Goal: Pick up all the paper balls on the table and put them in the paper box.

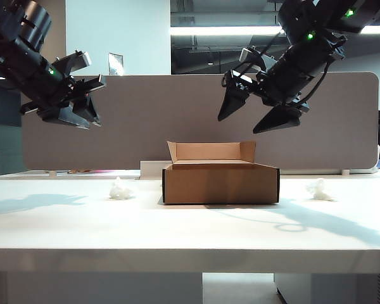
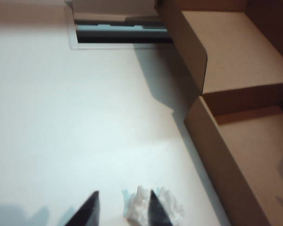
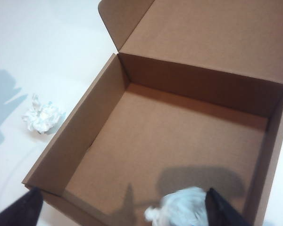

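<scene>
Right hand [image 1: 259, 114] hanging wide open above the paper box [image 1: 220, 182], a paper ball [image 3: 181, 209] lying inside.
Left hand [image 1: 76, 117] hovering narrow and empty over the left ball [image 1: 120, 189]; another ball [image 1: 318, 189] sitting on the surface [image 1: 190, 231] right of the box.

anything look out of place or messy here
Two paper balls lie on the table outside the paper box: one left, one right. A third shows under the open right claw. Left claw hangs aloft. Nothing looks damaged.
</scene>
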Robot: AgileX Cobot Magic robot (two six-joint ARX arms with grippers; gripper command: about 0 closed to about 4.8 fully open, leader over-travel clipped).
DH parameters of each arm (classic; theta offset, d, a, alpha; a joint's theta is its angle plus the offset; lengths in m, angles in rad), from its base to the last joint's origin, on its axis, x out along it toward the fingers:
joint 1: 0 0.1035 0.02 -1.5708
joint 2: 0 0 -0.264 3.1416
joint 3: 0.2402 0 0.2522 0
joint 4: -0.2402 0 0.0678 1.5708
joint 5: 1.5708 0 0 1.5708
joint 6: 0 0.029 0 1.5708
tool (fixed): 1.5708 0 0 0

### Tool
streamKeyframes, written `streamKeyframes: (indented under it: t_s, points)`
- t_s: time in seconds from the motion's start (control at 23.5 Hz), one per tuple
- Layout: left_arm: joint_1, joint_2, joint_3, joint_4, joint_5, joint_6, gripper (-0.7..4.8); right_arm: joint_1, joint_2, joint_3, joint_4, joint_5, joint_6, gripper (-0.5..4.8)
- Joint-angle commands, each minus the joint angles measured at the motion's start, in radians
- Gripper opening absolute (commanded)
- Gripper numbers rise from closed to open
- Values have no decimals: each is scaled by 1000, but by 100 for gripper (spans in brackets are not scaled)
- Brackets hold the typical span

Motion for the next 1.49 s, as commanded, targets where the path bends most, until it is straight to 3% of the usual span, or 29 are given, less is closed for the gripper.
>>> streamKeyframes:
  t_s: [0.04, 0.21, 0.43, 0.55, 0.81, 1.28, 1.4, 1.49]
  points:
    - [-14, 16, 3, 54, 18, 0, 176, 2, -15, 5, 10, -15, 0, 472]
    - [-45, 62, 6, 95, 35, 1, 292, 2, -41, 5, -5, -76, -1, 472]
    - [-84, 134, 7, 130, -5, 1, 375, 1, -78, 5, -76, -66, -1, 472]
    - [-98, 191, 7, 159, -76, 1, 377, 0, -98, 5, -140, -67, -1, 472]
    - [-98, 238, 13, 137, -75, 1, 377, 0, -100, 5, -209, -67, -1, 472]
    - [-100, 276, 13, 134, -75, 1, 355, 0, -100, 5, -227, -69, -1, 472]
    - [-101, 277, 13, 129, -75, 1, 248, 0, -100, 5, -229, -69, -1, 472]
    - [-101, 277, 13, 130, -75, 2, 147, 0, -100, 5, -229, -69, -1, 472]
